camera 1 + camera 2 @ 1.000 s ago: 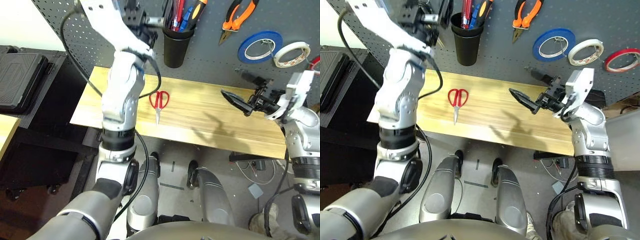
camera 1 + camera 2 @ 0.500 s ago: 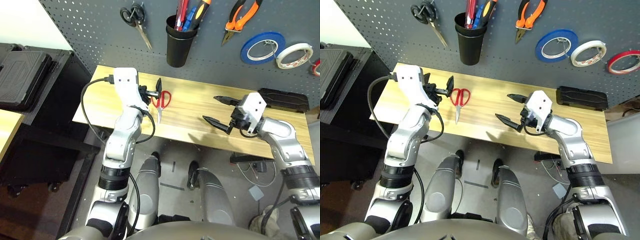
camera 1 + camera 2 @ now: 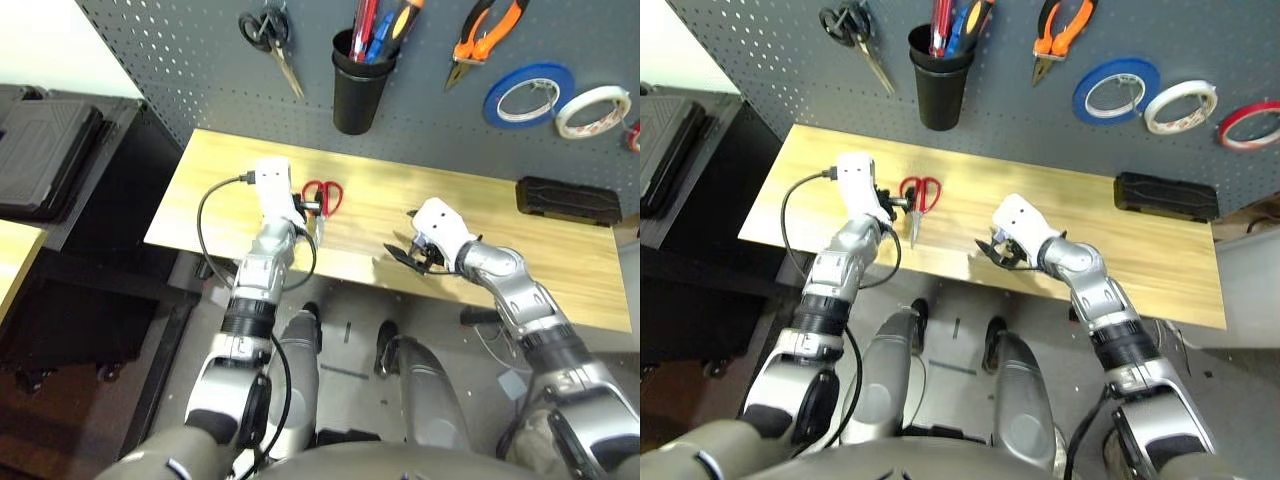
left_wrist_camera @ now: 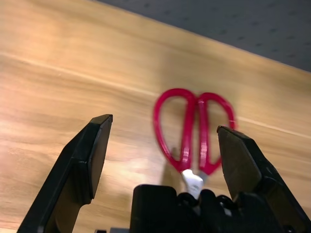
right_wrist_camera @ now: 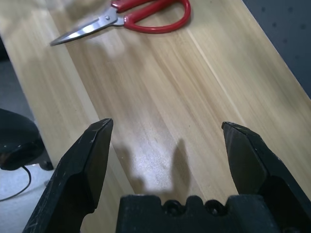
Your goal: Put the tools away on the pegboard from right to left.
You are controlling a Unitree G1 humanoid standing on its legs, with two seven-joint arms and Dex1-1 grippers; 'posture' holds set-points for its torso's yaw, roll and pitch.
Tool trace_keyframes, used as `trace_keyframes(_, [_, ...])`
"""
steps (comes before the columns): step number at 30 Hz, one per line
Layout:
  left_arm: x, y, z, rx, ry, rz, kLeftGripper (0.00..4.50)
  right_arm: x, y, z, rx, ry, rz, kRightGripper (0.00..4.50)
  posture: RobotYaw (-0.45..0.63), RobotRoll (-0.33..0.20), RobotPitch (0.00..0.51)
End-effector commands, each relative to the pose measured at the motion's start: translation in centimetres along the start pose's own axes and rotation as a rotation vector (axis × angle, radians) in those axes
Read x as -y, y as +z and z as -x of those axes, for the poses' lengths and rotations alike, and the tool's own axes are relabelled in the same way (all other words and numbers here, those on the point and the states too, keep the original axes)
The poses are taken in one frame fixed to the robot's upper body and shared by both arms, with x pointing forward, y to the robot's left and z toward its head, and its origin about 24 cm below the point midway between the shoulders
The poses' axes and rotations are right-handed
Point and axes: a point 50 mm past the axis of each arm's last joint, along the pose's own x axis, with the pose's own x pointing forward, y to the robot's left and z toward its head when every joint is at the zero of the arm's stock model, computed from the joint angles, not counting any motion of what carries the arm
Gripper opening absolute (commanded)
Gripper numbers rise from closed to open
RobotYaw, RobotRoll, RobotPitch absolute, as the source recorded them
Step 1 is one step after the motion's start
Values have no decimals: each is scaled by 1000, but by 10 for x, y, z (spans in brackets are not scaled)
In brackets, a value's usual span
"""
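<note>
The red-handled scissors (image 3: 320, 203) lie flat on the wooden table (image 3: 450, 195), handles toward the pegboard (image 3: 200, 60). My left gripper (image 3: 304, 206) is low over the table, open, its fingers (image 4: 90, 160) straddling the scissors (image 4: 194, 133) without touching them. My right gripper (image 3: 992, 250) is open and empty near the table's front edge, to the right of the scissors (image 5: 141, 19). On the pegboard hang the orange-and-black pliers (image 3: 480, 30) and the red tape ring (image 3: 1250, 125). The red-handled screwdriver (image 3: 938, 20) stands in the black cup (image 3: 355, 90).
Black-handled scissors (image 3: 265, 30) hang at the pegboard's left. Blue tape (image 3: 525, 95) and white tape (image 3: 590, 110) hang to the right of the pliers. A black case (image 3: 565, 200) lies at the table's back right. A dark cabinet (image 3: 50, 150) stands left of the table.
Both arms have come down from the pegboard to the table. The left gripper has dropped to the red scissors. The right gripper has moved left and down to the front edge.
</note>
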Motion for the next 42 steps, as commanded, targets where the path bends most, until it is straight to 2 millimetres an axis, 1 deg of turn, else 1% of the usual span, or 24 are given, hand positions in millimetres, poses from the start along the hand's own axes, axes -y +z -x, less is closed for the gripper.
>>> trace_keyframes(1, [-1,-15,-9,-67,21,29,4484,-7,-3,-4,-31,14,-13,4500,220,0,349])
trace_keyframes(5, [1,-23,-17,-110,18,31,4484,-8,0,-6,-27,12,-18,4500,217,0,350])
trace_keyframes(8, [1,-29,-19,-142,29,24,4484,-8,1,-6,-25,11,-17,4500,210,0,349])
trace_keyframes(14, [-2,-49,-18,-233,67,31,4484,-6,9,-4,-8,13,-12,4500,201,0,346])
trace_keyframes(18, [1,-53,-17,-246,60,34,4484,-5,12,-2,-3,13,-10,4500,196,0,344])
trace_keyframes(22, [4,-45,-19,-199,64,83,4484,-3,10,0,-7,16,-2,4500,195,0,339])
trace_keyframes(30, [-3,-36,-21,-160,96,150,4484,-2,4,3,-24,21,8,4500,211,0,335])
trace_keyframes(38, [-10,-33,-21,-149,138,178,4484,-1,3,2,-26,23,18,4500,219,0,321])
trace_keyframes(42, [-12,-40,-20,-192,159,139,4484,1,5,1,-22,18,22,4500,216,0,319])
